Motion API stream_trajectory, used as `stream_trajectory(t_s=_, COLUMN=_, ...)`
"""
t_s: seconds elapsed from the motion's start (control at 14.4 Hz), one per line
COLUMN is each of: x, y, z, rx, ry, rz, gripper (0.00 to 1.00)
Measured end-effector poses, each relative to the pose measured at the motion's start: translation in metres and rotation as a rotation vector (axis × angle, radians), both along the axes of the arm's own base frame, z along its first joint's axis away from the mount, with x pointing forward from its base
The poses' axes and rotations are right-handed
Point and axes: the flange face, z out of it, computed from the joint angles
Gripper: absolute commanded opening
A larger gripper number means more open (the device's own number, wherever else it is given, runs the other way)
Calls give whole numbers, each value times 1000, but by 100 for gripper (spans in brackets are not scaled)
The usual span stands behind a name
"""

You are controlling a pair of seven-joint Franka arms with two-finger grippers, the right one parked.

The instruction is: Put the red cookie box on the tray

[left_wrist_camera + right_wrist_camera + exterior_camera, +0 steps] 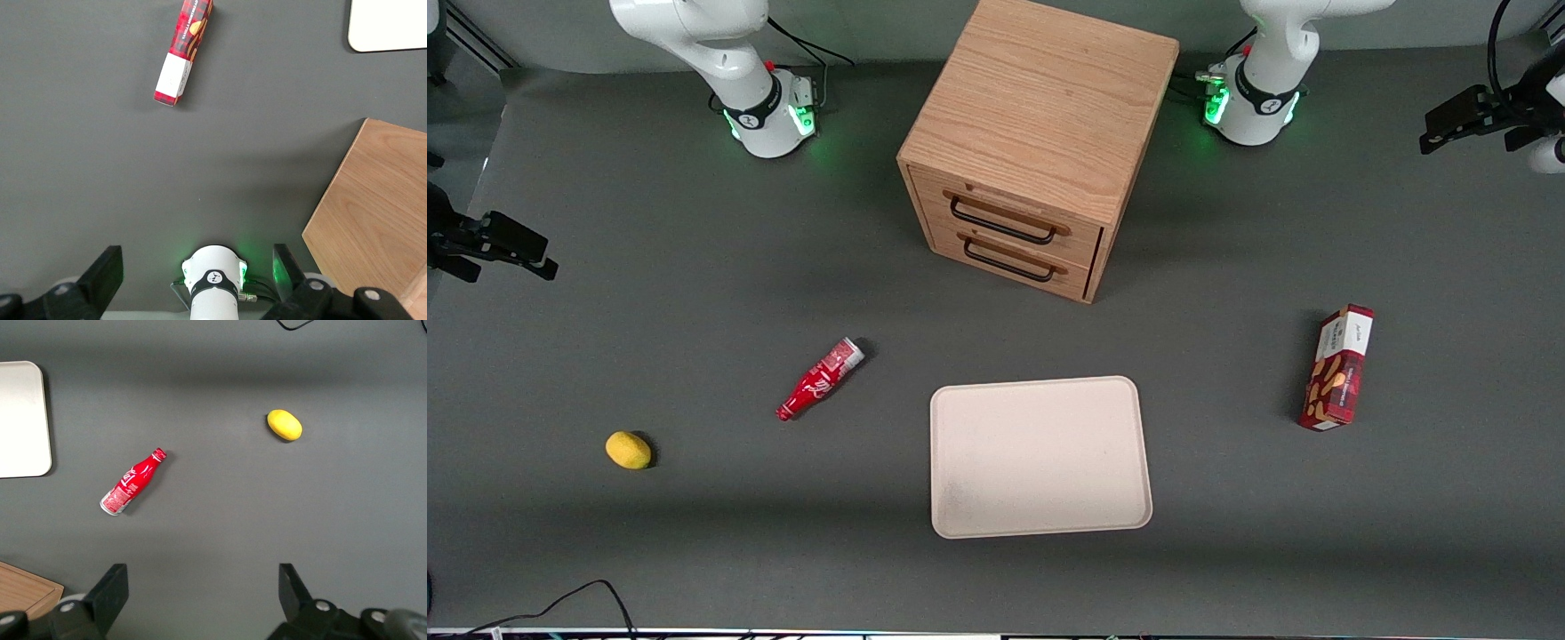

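Gripper (197,277) hangs raised near its arm's base, fingers (103,273) spread, grasping nothing. Red cookie box (1336,367) lies on the table, well apart from the tray (1039,456).

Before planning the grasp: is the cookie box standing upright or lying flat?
Lying flat. The box rests on a long side on the table, apart from the tray. The open tool is high above.
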Motion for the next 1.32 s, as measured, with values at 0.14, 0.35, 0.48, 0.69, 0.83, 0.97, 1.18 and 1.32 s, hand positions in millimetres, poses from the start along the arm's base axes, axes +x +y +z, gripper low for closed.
stream_trajectory(t_s=0.14, x=1, y=4, z=1, rx=1, ry=-10, rz=2, gripper=100)
stream_trajectory(t_s=0.35, x=14, y=29, z=-7, rx=2, ry=-37, rz=-83, gripper=100)
stream_trajectory(t_s=0.48, x=36, y=52, z=-32, rx=-12, ry=-35, rz=-175, gripper=100)
stream_trajectory(t_s=0.69, x=80, y=62, z=-100, rx=-34, ry=1, rz=-295, gripper=100)
stream_trajectory(t_s=0.83, x=105, y=62, z=-158, rx=-48, ry=30, rz=-361, gripper=100)
stream_trajectory(t_s=0.97, x=121, y=62, z=-214, rx=-55, ry=43, rz=-398, gripper=100)
stream_trajectory(t_s=1.18, x=128, y=60, z=-283, rx=-69, ry=10, rz=-420, gripper=100)
stream_trajectory(t_s=1.32, x=124, y=59, z=-322, rx=-71, ry=-21, rz=-418, gripper=100)
